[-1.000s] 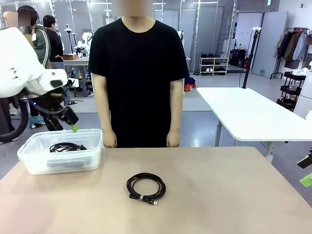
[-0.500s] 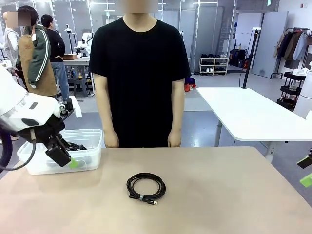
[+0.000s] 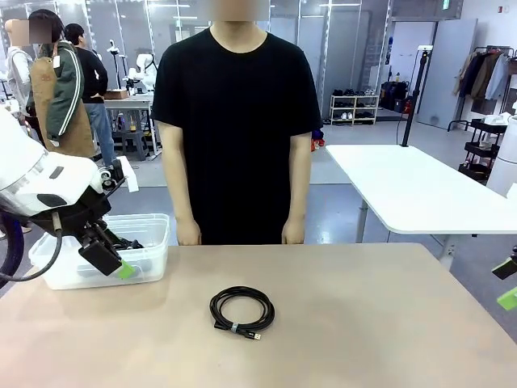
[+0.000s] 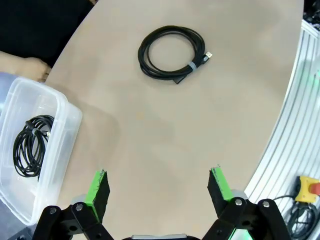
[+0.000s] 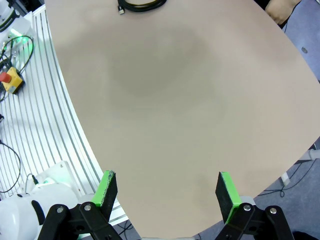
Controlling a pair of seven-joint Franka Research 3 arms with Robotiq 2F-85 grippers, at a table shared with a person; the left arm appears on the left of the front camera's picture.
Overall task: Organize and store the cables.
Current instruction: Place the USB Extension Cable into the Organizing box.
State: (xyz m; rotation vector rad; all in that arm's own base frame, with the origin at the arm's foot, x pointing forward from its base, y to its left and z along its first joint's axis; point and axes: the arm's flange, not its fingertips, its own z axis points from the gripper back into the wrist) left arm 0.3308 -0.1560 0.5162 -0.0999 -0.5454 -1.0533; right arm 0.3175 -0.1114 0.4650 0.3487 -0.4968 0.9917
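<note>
A black coiled cable (image 3: 241,312) lies in the middle of the tan table, its plug end pointing to the front; the left wrist view shows the same cable (image 4: 172,54) far ahead of the fingers. Another coiled cable (image 4: 31,145) rests inside the clear plastic bin (image 3: 153,234) at the table's far left. My left gripper (image 3: 109,260) hangs open and empty in front of that bin, above the table. Its green pads (image 4: 98,185) stand wide apart over bare tabletop. My right gripper (image 5: 167,192) is open and empty above the table's right part, with a cable's edge (image 5: 141,5) at the top.
A person in a black shirt (image 3: 236,121) stands at the far edge, hands (image 3: 188,233) down by the table. A white table (image 3: 420,190) stands behind on the right. The right gripper's green tip (image 3: 507,297) shows at the right border.
My left arm swung across from above the bin to just in front of it, then held nearly still. The cable on the table has not moved.
</note>
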